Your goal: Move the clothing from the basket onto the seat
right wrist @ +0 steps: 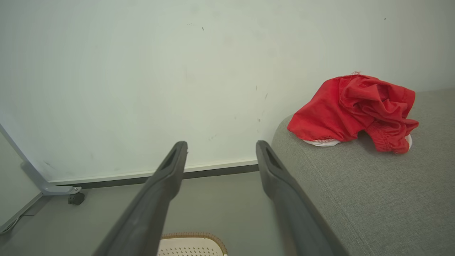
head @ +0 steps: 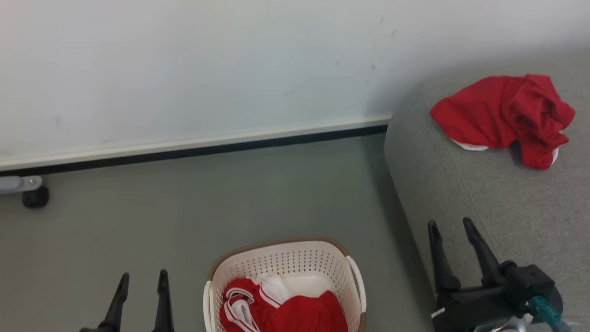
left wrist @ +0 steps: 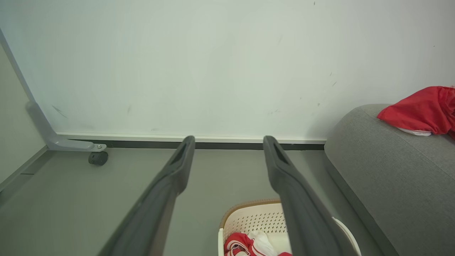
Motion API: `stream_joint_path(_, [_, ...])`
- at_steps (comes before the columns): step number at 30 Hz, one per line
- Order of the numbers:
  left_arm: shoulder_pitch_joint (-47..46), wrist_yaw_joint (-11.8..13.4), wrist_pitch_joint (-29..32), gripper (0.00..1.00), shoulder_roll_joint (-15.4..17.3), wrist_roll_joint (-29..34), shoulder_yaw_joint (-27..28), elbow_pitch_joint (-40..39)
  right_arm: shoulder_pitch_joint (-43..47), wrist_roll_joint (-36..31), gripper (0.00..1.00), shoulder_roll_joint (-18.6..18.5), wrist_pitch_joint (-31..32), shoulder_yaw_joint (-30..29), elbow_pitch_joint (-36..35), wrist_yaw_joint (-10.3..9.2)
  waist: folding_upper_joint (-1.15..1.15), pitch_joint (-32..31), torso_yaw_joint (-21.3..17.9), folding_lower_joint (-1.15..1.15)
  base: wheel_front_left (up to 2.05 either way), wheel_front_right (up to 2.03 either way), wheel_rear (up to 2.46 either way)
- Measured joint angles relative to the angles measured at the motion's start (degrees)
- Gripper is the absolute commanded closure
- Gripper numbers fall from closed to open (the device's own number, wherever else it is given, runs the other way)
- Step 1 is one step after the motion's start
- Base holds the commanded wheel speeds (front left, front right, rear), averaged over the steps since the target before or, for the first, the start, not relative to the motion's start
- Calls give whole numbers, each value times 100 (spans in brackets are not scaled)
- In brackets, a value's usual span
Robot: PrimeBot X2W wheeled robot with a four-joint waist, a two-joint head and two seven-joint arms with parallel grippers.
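One garment delivered: the first red garment is seen crumpled on the seat, well to the right of the basket and beyond it, with a white edge showing underneath
One garment outstanding: the second red garment, with white trim and stripes, is bunched inside the basket against its near and left walls; the far part of the basket's bottom is bare
Progress: about half of the task is judged done, since one of the two pieces has been laid on the seat and the other is yet to be lifted out of the basket
Left fingers: held apart and empty, just left of the basket, above the floor; nothing is touched by them
Right fingers: spread apart and empty, right of the basket, near the seat's rounded side; no cloth is gripped
Basket: stood upright on the floor, apart from the seat, its brown rim unobstructed
What is left: the second red garment is to be grasped within the basket, raised clear of the rim, carried to the right of the basket onto the seat and let go there
Care called for: the cloth is soft and loosely folded, so a trailing hem could be caught on the basket's rim as it is lifted
Beyond the basket: a pale wall is seen, and a small black caster far to the left of the basket
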Motion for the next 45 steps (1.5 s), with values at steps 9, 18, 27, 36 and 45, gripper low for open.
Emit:
stream_joint_path(9, [-648,-116,137,0,-66,232,-400,203,-543,-96,0,0,-15,-160,-245,-5,0,646,-68,1,0,0,0])
stream_joint_path(18, [-1440,-310,399,0,-126,402,-800,599,-1297,-126,0,65,-15,-227,-417,-5,1,1370,-229,1,0,0,0])
stream_joint_path(27, [-2131,-417,644,0,-165,643,-1074,1225,-1970,-148,0,167,-16,-267,-587,0,1,2115,-467,1,0,0,0])
stream_joint_path(36, [-2568,-461,879,0,-126,736,-1093,1887,-2564,-155,0,355,-16,-165,-691,89,1,2787,-708,1,0,0,0])
stream_joint_path(45, [-3250,-489,1020,0,-197,756,-1139,2408,-3090,-178,0,416,-16,-211,-780,152,1,3557,-988,1,0,0,0])
